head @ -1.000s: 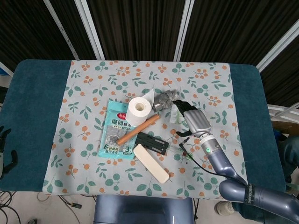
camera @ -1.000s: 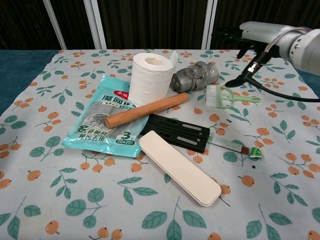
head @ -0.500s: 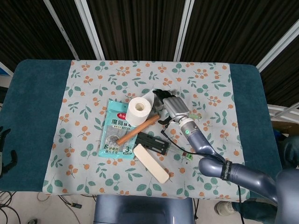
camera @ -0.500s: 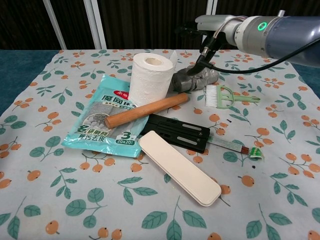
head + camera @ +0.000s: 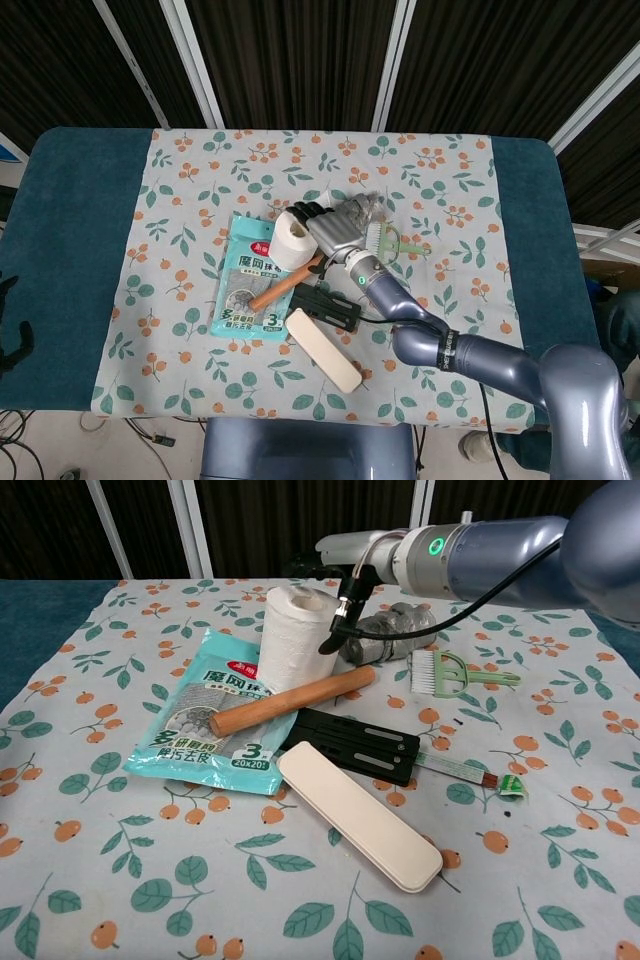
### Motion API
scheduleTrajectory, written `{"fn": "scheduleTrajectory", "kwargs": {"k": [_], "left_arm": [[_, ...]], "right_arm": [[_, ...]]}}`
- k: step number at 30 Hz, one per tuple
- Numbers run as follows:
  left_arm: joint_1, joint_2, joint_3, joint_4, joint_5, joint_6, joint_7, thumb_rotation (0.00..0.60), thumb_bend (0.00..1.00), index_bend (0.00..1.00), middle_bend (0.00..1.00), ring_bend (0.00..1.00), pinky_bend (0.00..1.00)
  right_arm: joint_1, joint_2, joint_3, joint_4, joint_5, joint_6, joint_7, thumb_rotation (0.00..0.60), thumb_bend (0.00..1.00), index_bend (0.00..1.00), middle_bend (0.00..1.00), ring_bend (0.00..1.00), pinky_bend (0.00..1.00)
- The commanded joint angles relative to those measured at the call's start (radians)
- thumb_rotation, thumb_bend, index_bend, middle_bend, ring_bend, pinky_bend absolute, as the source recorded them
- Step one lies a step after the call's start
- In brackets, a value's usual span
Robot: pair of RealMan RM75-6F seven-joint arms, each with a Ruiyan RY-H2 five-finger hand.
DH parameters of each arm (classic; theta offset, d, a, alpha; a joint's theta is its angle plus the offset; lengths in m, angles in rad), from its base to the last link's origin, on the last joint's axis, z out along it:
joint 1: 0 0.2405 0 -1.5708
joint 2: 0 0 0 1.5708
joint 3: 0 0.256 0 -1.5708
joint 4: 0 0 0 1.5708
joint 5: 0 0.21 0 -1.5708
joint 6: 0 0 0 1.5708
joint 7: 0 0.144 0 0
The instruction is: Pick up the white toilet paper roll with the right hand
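Observation:
The white toilet paper roll (image 5: 291,240) (image 5: 291,638) stands upright on the flowered cloth, at the top right corner of a teal packet (image 5: 243,287) (image 5: 203,726). My right hand (image 5: 333,231) (image 5: 345,562) has reached in from the right. Its fingers (image 5: 305,211) (image 5: 308,564) stretch over the roll's top and far side. The thumb (image 5: 334,630) hangs down along the roll's right side. The roll still stands on the cloth, and no firm grip shows. My left hand (image 5: 14,342) shows only as dark fingers at the left edge, apart and holding nothing.
A wooden rod (image 5: 293,281) (image 5: 291,702) leans against the roll's front. A grey crumpled lump (image 5: 398,630) and a green brush (image 5: 450,671) lie right of it. A black tray (image 5: 351,745) and a cream case (image 5: 358,815) lie nearer the front.
My right hand has swept left from above the brush, past the grey lump, to the roll, and its fingers now reach over the roll's top. The roll has not moved.

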Motion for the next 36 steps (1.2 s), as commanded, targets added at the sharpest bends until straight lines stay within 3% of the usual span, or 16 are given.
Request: {"fn": "scheduleTrajectory", "kwargs": {"k": [1, 13, 24, 36], "left_arm": [[0.0, 0.0, 0.001, 0.001, 0.002, 0.001, 0.002, 0.6, 0.57, 0.1, 0.01, 0.02, 0.0], [0.002, -0.002, 0.0, -0.002, 0.0, 0.009, 0.003, 0.6, 0.57, 0.1, 0.01, 0.02, 0.0], [0.002, 0.003, 0.0, -0.007, -0.008, 0.003, 0.001, 0.6, 0.57, 0.1, 0.01, 0.02, 0.0], [0.001, 0.009, 0.002, -0.016, -0.018, -0.004, 0.006, 0.6, 0.57, 0.1, 0.01, 0.02, 0.0]], "right_arm": [[0.028, -0.017, -0.017, 0.025, -0.003, -0.007, -0.017, 0.6, 0.23, 0.02, 0.05, 0.05, 0.2], [0.096, -0.069, -0.026, 0.102, 0.032, 0.017, -0.027, 0.6, 0.23, 0.02, 0.05, 0.05, 0.2], [0.135, -0.086, -0.036, 0.156, 0.136, 0.048, -0.095, 0.6, 0.23, 0.03, 0.05, 0.03, 0.2], [0.181, -0.078, -0.08, 0.178, 0.195, -0.054, -0.122, 0.6, 0.25, 0.05, 0.06, 0.02, 0.2]]}}
